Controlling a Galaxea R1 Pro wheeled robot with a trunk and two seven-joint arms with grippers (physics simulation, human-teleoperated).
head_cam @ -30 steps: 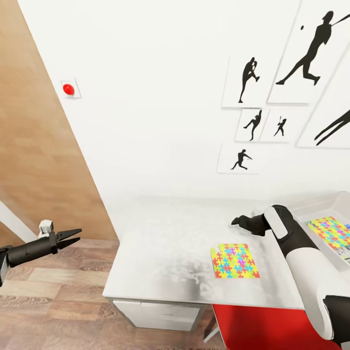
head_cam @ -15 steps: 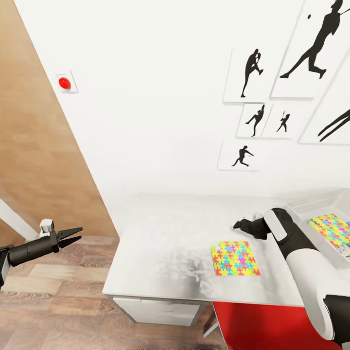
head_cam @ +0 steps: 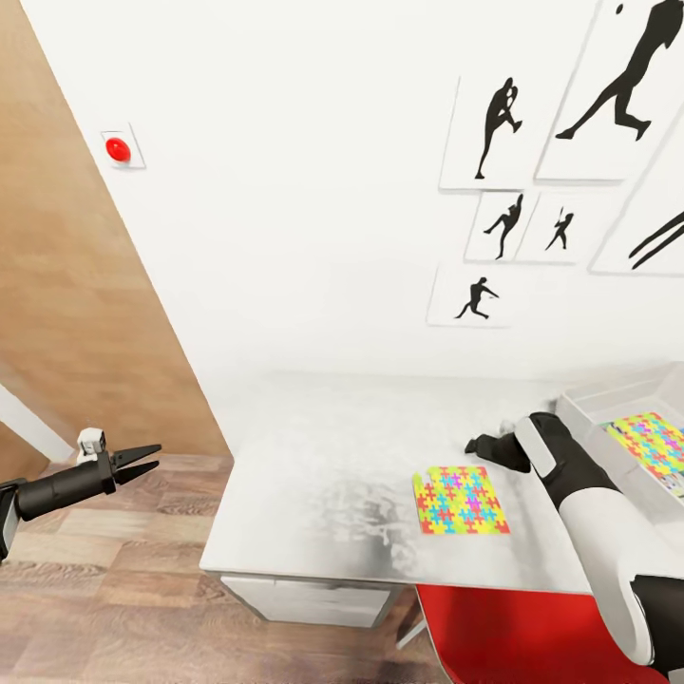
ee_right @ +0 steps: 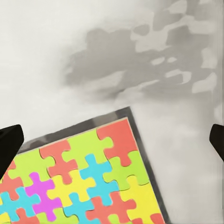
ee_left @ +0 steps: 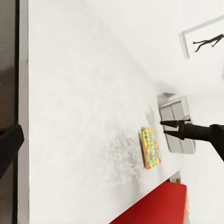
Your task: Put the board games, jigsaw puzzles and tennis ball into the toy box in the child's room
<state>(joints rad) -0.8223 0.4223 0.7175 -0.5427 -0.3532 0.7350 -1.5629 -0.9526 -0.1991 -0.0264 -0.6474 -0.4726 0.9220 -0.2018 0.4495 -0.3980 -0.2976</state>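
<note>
A colourful jigsaw puzzle point(head_cam: 461, 500) lies flat on the grey-white table point(head_cam: 313, 475), near its front edge. My right gripper point(head_cam: 475, 445) hovers just beyond the puzzle's far edge. It is open, its fingertips point(ee_right: 9, 142) spread wide over the puzzle's corner point(ee_right: 88, 177). The white toy box point(head_cam: 608, 397) stands at the table's right end with a second puzzle point(head_cam: 651, 442) lying inside. My left gripper point(head_cam: 142, 460) is open and empty over the wooden floor, left of the table. The left wrist view takes in the puzzle point(ee_left: 150, 148) and the right gripper point(ee_left: 168, 127).
A red chair point(head_cam: 532, 636) sits under the table's front right. The white wall behind carries black silhouette pictures point(head_cam: 503, 119) and a red button point(head_cam: 118, 148). A wood panel point(head_cam: 66, 285) stands at the left, with wooden floor point(head_cam: 114, 589) below.
The head camera has shifted, so the wall pictures sit higher in view. My right gripper has edged down toward the puzzle. The left arm has held still.
</note>
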